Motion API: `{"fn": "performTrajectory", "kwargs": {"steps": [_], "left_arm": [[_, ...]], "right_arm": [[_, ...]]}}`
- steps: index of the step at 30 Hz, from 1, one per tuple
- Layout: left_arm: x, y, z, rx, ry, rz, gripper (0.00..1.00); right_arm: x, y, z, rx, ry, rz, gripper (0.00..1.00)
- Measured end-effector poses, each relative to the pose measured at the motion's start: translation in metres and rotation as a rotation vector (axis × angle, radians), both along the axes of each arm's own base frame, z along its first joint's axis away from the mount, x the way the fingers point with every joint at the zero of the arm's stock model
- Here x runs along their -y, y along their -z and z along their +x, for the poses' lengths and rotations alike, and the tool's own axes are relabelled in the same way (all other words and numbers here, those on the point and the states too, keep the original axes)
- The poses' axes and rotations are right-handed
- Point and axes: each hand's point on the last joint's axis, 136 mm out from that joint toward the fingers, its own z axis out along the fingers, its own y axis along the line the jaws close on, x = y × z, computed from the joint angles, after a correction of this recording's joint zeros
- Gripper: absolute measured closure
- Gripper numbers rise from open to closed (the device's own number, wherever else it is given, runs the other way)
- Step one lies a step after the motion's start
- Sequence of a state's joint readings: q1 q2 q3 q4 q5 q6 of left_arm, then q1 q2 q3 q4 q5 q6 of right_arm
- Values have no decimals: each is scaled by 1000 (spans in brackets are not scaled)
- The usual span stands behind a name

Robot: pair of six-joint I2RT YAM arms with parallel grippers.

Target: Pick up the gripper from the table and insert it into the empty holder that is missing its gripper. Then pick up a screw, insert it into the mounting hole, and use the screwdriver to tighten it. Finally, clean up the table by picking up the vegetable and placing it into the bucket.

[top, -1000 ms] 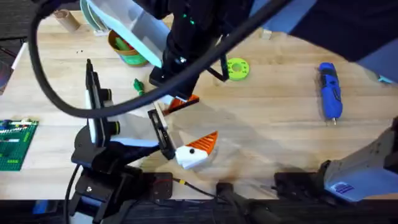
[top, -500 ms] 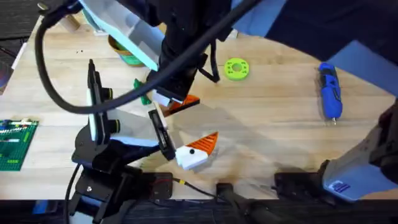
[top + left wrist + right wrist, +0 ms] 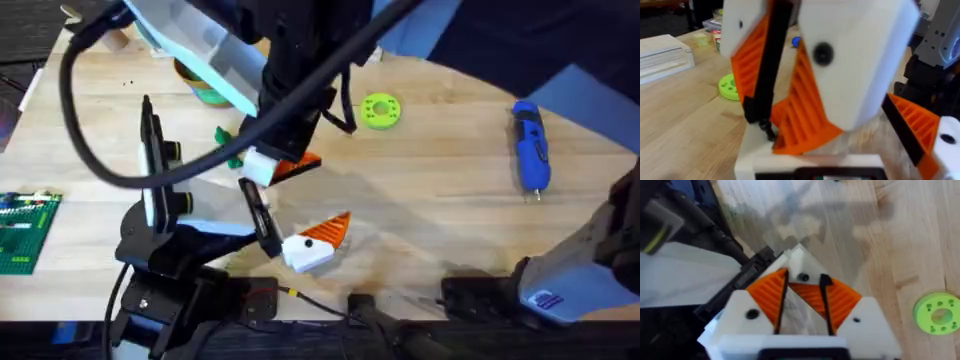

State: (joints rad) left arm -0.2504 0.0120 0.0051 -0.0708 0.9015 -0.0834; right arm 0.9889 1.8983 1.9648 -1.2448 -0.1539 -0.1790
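Note:
My right gripper [image 3: 272, 160], white fingers with orange pads, reaches across under the camera and is at a screw in the small orange gripper [image 3: 300, 164]. That wedge sits in the white holder [image 3: 259, 168] [image 3: 799, 259] of my left gripper [image 3: 328, 192], which stands open, its other finger [image 3: 920, 125] wearing an orange wedge. In the left wrist view the right gripper [image 3: 777, 142] meets the holder [image 3: 805, 162]. The blue screwdriver [image 3: 530, 145] lies far right. The dark green vegetable [image 3: 223, 137] lies near the bucket [image 3: 205, 90], which the arm half hides. Tiny dark specks [image 3: 128, 82], perhaps screws, lie at the far left.
A bright green ring disc [image 3: 380, 110] [image 3: 939, 314] lies behind the grippers. A green studded plate [image 3: 25, 232] sits at the left edge and a cardboard tube [image 3: 108, 35] at the back left. A black cable [image 3: 90, 150] loops over the left side.
The right arm has shifted a little left and lower over the holder. The orange wedge and the left arm have stayed in place.

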Motion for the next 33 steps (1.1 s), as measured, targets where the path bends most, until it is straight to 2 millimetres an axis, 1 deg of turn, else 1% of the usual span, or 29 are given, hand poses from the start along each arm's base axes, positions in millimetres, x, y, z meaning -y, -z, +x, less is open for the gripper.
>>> {"fn": "performTrajectory", "kwargs": {"steps": [1, 2, 5, 7, 10, 12, 16, 20, 25, 28, 33], "left_arm": [[0, 0, 0, 1, -1, 0, 8], [0, 0, 0, 3, -1, 1, 8], [0, 0, 0, 14, 0, 5, 9], [0, 0, 0, 18, 0, 7, 8], [0, 0, 0, 23, 0, 9, 8], [0, 0, 0, 23, 0, 9, 8], [0, 0, 0, 23, 0, 9, 8], [0, 0, 0, 23, 0, 9, 8], [0, 0, 0, 23, 0, 9, 8], [0, 0, 0, 23, 0, 9, 8], [0, 0, 0, 23, 0, 9, 5]], "right_arm": [[2, 0, 2, -1, 6, -1, 493], [4, 0, 5, -1, 18, -1, 399], [7, -2, 21, 8, 63, 16, 216], [9, -6, 34, 21, 101, 43, 166], [14, -16, 59, 44, 185, 100, 150], [22, -25, 80, 60, 262, 138, 145], [40, -34, 110, 70, 377, 184, 137], [45, -38, 123, 65, 420, 222, 136], [43, -47, 137, 84, 440, 278, 131], [43, -52, 148, 111, 453, 311, 130], [56, -58, 168, 135, 502, 337, 128]]}}
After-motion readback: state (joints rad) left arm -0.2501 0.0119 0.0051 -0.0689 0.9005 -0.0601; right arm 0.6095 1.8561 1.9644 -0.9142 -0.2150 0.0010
